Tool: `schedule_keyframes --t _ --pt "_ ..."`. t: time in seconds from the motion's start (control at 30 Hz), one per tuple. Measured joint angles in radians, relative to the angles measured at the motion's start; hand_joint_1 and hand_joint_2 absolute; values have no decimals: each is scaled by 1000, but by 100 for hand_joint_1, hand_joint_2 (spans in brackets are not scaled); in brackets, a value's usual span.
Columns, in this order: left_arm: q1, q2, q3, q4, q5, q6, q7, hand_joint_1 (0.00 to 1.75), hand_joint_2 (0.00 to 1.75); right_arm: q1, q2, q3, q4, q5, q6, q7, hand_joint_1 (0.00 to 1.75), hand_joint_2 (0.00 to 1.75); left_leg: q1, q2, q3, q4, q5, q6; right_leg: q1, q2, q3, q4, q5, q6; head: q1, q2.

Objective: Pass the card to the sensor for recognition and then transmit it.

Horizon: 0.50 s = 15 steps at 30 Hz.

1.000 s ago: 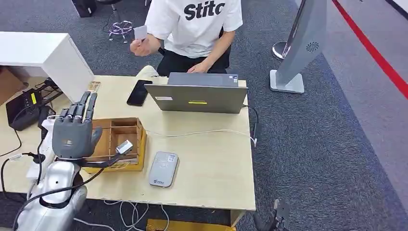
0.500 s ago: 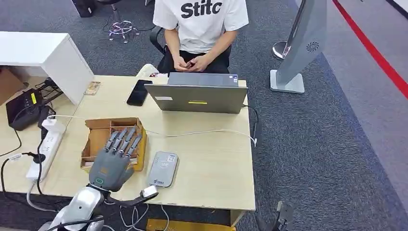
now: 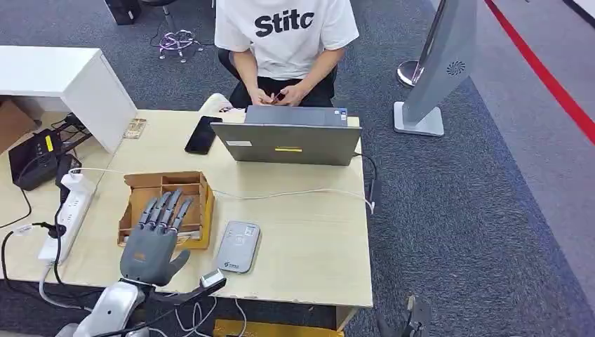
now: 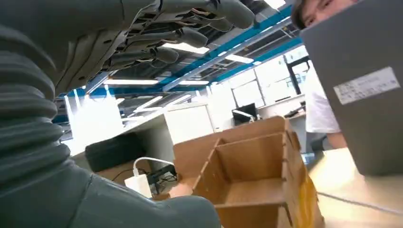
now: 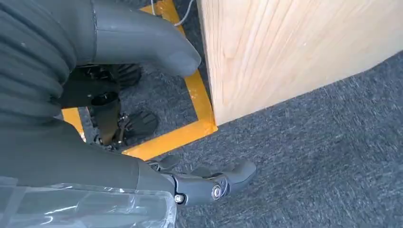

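Observation:
My left hand (image 3: 154,239) hovers low over the near end of the brown cardboard box (image 3: 168,184), fingers spread, holding nothing. In the left wrist view its fingers (image 4: 190,35) stretch above the box's compartments (image 4: 247,180). The grey card reader (image 3: 238,246) lies flat on the table just right of the box. A person in a white T-shirt (image 3: 284,31) sits behind the laptop (image 3: 288,140) with both hands (image 3: 281,93) together; I cannot make out the card there. My right hand (image 5: 95,156) hangs beside the table's corner (image 5: 266,52) above the carpet, holding nothing.
A black phone (image 3: 202,135) lies left of the laptop. A white power strip (image 3: 67,210) and cables run along the table's left side. A white cabinet (image 3: 63,81) stands at the far left. A grey kiosk stand (image 3: 438,63) rises on the carpet to the right.
My left hand dropped from a raised spot at the table's left and came to hover over the box. The person, who held a white card up, lowered the raised hand to join the other behind the laptop.

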Motion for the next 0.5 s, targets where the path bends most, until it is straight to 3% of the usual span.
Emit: schedule_keyframes --t 0.23,0.5 --pt "-6 -19 52 4 -8 -15 0 0 175 0 0 -2 -5 30 0 0 0 175 0 0 0 0 0 0 0 0 0 0 0 0 0 0" --pt "-31 -27 87 76 -40 -28 0 0 175 -2 0 -2 -6 37 0 5 0 175 0 0 0 0 0 0 0 0 0 0 0 0 0 0"
